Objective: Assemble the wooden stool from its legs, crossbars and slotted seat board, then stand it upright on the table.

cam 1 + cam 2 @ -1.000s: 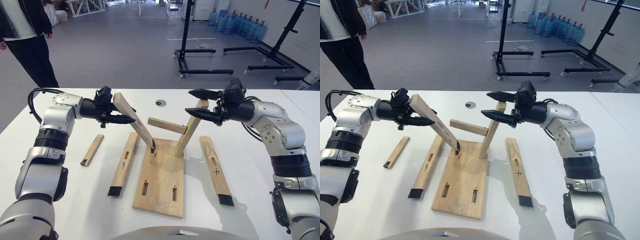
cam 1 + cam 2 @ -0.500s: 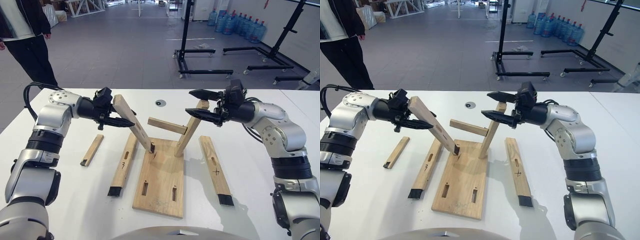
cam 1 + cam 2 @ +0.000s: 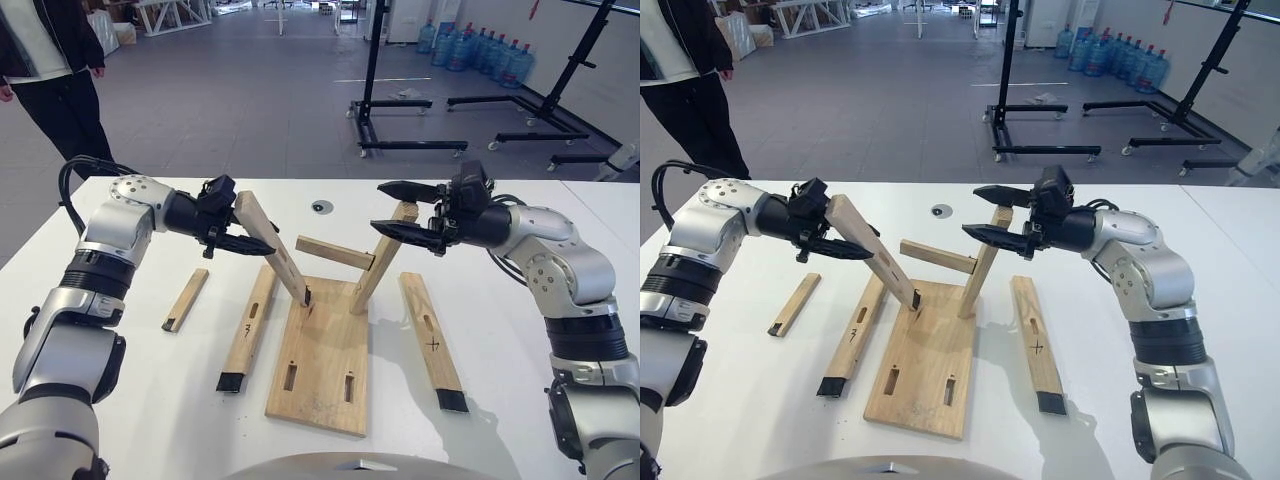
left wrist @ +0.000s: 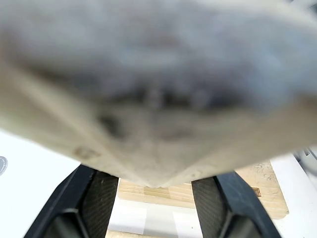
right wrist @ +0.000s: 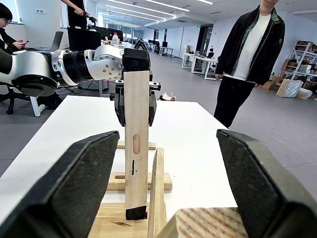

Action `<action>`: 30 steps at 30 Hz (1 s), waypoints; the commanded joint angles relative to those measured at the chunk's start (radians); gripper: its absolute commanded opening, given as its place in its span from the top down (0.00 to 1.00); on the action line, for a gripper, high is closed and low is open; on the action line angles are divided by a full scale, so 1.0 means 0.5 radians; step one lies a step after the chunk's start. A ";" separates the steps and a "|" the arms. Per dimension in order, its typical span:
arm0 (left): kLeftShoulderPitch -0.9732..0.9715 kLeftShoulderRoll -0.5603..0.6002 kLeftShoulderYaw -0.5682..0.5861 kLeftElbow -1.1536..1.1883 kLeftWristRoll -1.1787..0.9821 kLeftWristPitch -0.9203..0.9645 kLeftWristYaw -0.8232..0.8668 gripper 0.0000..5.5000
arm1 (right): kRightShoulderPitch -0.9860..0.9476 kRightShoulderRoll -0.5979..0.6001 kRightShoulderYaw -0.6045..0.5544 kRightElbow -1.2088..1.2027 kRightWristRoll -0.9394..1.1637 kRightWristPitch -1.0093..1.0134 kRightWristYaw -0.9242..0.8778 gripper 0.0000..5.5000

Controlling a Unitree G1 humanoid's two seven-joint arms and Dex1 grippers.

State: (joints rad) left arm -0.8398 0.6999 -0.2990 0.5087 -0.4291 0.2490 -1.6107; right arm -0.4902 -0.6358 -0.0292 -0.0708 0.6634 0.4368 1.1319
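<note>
- Pale wood seat board [image 3: 322, 385] lies flat on the white table [image 3: 150, 410] with its slots facing up.
- At the board's far-left corner the first leg [image 3: 275, 250] leans outward. Its black-tipped foot rests at the corner slot, but I cannot tell whether it is seated. The left gripper [image 3: 250, 240] is clamped on this leg's upper part, with a dark finger on each side of the wood.
- At the board's far-right corner the second leg [image 3: 375, 270] rises at a tilt.
- A crossbar [image 3: 335, 252] is joined to the second leg and runs above the board's far edge toward the first leg. Its free end is near that leg, and I cannot tell whether they touch.
- The right gripper [image 3: 378, 206] sits at the second leg's top end. Its jaws are wide, one finger on either side of the wood, and they grip nothing.
- Just left of the board a loose leg [image 3: 250, 325] lies flat, with a short crossbar [image 3: 185, 298] farther left. Right of the board lies another loose leg [image 3: 430, 340].
- Risk: the second leg is unheld and tilted. A nudge through the crossbar as the first leg swings upright could probably tip it out of its slot.
- Risk: if the first leg is pushed down while leaning this much, its foot may jam or skid off the corner. The board is not held down, so the push could lever it up or slide it.
- Risk: the crossbar's free end must meet the hole in the first leg. If it is off in height or angle, it would likely push the two legs apart instead of joining them.
</note>
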 commanded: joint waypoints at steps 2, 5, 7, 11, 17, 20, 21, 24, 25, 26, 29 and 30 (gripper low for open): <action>-0.080 -0.089 -0.193 0.340 0.000 0.078 -0.007 0.63 | 0.104 0.027 0.145 0.002 -0.028 0.120 0.054 0.34; -0.141 -0.128 -0.280 0.585 0.036 -0.003 -0.007 0.63 | 0.099 0.032 0.168 -0.001 -0.024 0.128 0.062 0.34; -0.176 -0.164 -0.303 0.729 0.078 -0.055 -0.007 0.63 | 0.083 0.039 0.188 0.007 -0.028 0.128 0.068 0.34; -0.127 -0.217 -0.376 0.811 0.084 -0.126 -0.007 0.63 | 0.074 0.041 0.217 0.023 -0.037 0.127 0.080 0.34; -0.093 -0.167 -0.677 0.675 0.100 -0.273 -0.007 0.63 | 0.096 0.049 0.235 0.007 -0.028 0.142 0.079 0.34; -0.146 -0.066 -0.837 0.541 0.098 -0.331 -0.007 0.63 | 0.120 0.041 0.218 -0.021 -0.010 0.155 0.066 0.34; -0.168 -0.028 -0.881 0.504 0.086 -0.338 -0.007 0.63 | 0.135 0.040 0.212 -0.040 -0.005 0.159 0.055 0.34; -0.228 0.139 -0.990 0.364 0.047 -0.345 -0.007 0.63 | 0.193 0.039 0.187 -0.114 0.022 0.172 0.011 0.34; -0.248 0.192 -1.029 0.314 0.019 -0.321 -0.007 0.63 | 0.226 0.038 0.177 -0.148 0.033 0.176 -0.011 0.34; -0.264 0.242 -1.059 0.265 -0.007 -0.293 -0.007 0.63 | 0.250 0.039 0.175 -0.167 0.041 0.176 -0.027 0.34; -0.318 0.349 -1.086 0.147 -0.107 -0.166 -0.007 0.63 | 0.296 0.043 0.176 -0.207 0.063 0.182 -0.069 0.34; -0.337 0.375 -1.083 0.134 -0.127 -0.129 -0.007 0.63 | 0.300 0.044 0.180 -0.211 0.066 0.184 -0.077 0.34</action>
State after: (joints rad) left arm -1.0735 0.8583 -0.7493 0.5879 -0.5754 0.1320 -1.5947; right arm -0.4108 -0.6221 -0.0028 -0.1956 0.7124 0.4467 1.0868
